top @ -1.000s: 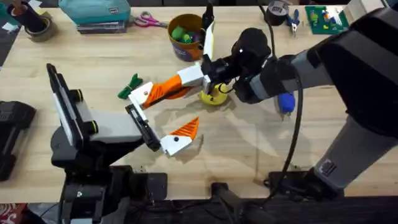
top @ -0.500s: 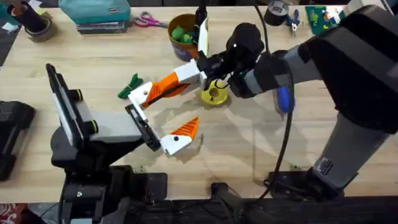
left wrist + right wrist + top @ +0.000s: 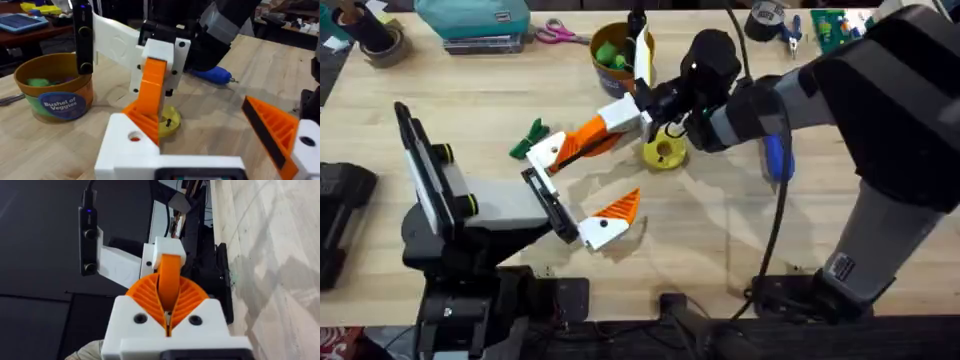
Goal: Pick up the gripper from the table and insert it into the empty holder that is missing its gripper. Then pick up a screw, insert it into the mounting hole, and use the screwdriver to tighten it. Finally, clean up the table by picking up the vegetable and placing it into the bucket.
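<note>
The orange ribbed gripper (image 3: pixel 585 138) lies with one end in the white holder (image 3: pixel 550 150) on my left arm's far jaw. My right gripper (image 3: pixel 625 118) is shut on its other end. The left wrist view shows the gripper (image 3: pixel 150 95) rising from the holder (image 3: pixel 131 142) to the right gripper (image 3: pixel 161 59). My left gripper (image 3: pixel 592 185) is open, and its near finger carries its own orange pad (image 3: pixel 620 208). A tiny dark screw (image 3: pixel 169 121) seems to sit on the yellow disc (image 3: pixel 663 153). The blue screwdriver (image 3: pixel 777 160) lies under the right arm. The green vegetable (image 3: pixel 530 137) lies left of the holder. The bucket (image 3: pixel 618 55) stands behind.
At the back edge are scissors (image 3: pixel 556 33), a teal box (image 3: pixel 472 20), tape rolls (image 3: pixel 382 42), blue-handled pliers (image 3: pixel 792 30) and a green board (image 3: pixel 847 30). The right arm's forearm spans the right half of the table.
My right gripper, holding the orange gripper, has shifted slightly toward the far side and left. The left arm has not moved.
</note>
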Motion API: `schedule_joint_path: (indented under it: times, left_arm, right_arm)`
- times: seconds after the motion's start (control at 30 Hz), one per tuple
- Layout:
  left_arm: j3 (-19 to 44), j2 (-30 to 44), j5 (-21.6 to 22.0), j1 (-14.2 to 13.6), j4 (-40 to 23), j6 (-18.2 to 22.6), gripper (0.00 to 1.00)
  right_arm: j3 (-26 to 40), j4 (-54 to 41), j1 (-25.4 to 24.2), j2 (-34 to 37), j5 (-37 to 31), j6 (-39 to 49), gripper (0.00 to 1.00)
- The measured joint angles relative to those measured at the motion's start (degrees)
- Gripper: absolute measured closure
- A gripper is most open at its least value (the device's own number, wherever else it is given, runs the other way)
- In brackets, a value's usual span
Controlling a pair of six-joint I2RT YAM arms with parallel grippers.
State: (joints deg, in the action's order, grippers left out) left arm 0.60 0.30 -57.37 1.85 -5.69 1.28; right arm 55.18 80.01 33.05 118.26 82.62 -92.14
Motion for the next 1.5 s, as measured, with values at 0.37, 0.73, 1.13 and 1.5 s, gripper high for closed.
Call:
schedule_joint_path:
  times: [0.37,0.73,1.13,1.5]
  left_arm:
    - [0.0,0.0,-0.3,0.0,0.0,0.0,0.015]
    - [0.0,0.0,-0.3,0.0,0.0,0.0,0.015]
    - [0.0,0.0,-0.5,0.0,-0.1,-0.2,0.015]
    - [0.0,0.0,-0.8,0.0,-0.1,-0.2,0.016]
  right_arm:
    - [0.2,-0.1,-0.2,0.0,0.7,0.0,0.994]
    - [0.2,-0.1,-0.2,0.0,0.8,0.0,0.994]
    - [0.4,0.1,-0.2,0.0,0.9,0.0,0.133]
    - [0.5,0.2,-0.2,0.0,0.9,0.2,0.007]
